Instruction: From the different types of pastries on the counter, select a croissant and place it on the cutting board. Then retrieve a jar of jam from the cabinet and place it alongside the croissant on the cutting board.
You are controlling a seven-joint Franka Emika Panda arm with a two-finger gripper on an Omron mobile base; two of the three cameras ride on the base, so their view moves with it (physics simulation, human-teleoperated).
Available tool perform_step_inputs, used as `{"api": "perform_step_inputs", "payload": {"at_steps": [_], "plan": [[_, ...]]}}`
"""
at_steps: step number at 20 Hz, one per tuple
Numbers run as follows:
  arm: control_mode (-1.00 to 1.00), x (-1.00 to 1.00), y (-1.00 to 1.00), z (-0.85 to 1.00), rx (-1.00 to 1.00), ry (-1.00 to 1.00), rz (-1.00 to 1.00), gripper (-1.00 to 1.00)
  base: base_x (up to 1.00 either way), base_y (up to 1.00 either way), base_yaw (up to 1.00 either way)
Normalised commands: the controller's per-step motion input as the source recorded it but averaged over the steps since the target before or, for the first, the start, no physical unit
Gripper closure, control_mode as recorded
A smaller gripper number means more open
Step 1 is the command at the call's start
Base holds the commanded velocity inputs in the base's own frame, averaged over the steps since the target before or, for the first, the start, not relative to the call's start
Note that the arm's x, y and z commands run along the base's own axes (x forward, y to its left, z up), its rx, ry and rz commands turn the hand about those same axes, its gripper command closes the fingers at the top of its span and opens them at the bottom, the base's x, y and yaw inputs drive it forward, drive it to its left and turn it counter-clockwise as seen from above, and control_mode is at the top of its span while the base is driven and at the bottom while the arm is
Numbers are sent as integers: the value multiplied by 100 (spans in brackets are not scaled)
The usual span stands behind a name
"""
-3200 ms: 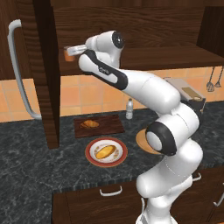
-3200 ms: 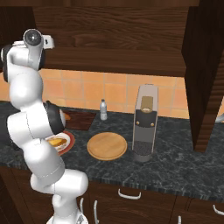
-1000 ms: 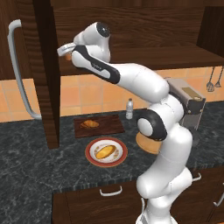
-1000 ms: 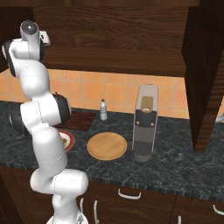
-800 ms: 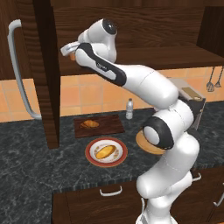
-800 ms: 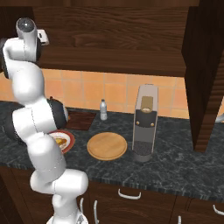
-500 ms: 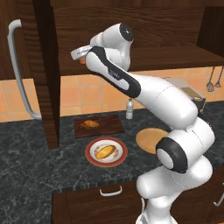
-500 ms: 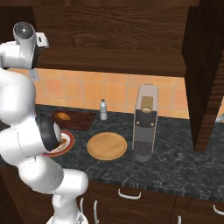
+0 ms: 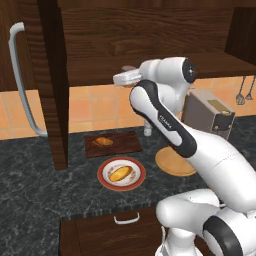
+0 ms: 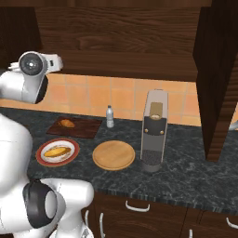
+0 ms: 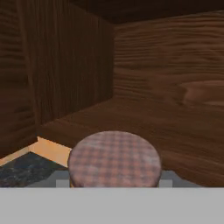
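Now the claw (image 9: 125, 75) pinches the jar (image 11: 114, 159) upright at the cabinet (image 9: 150, 45) mouth, and the board (image 9: 112, 143) with its croissant (image 9: 102, 142) lies well below, slightly left of it.

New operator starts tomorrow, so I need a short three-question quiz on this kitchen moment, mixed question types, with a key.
1. True or false: the croissant lies on the cutting board.
2. The yellow-orange pastry rests on: A) the round tan plate, B) the red-rimmed plate, C) the bare counter.
3. In the hand view, what sits right at the tool?

Key
1. True.
2. B.
3. The jar of jam, its checked lid up, in front of the cabinet shelf.
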Motion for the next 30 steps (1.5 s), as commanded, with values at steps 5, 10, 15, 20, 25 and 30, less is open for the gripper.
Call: {"api": "perform_step_inputs", "payload": {"at_steps": [5, 10, 15, 20, 25, 30], "plan": [[-100, -78, -69, -3, 8, 12, -48, 100, 0, 0, 0], [-100, -79, -61, -1, 12, 13, -52, 100, 0, 0, 0], [-100, -71, -84, -31, 13, 2, -41, 100, 0, 0, 0], [-100, -38, -83, -44, 15, 6, -39, 100, 0, 0, 0], [-100, 26, -22, -70, 1, 10, -25, 100, 0, 0, 0], [-100, 65, 0, -68, 0, 3, -15, 100, 0, 0, 0]]}}
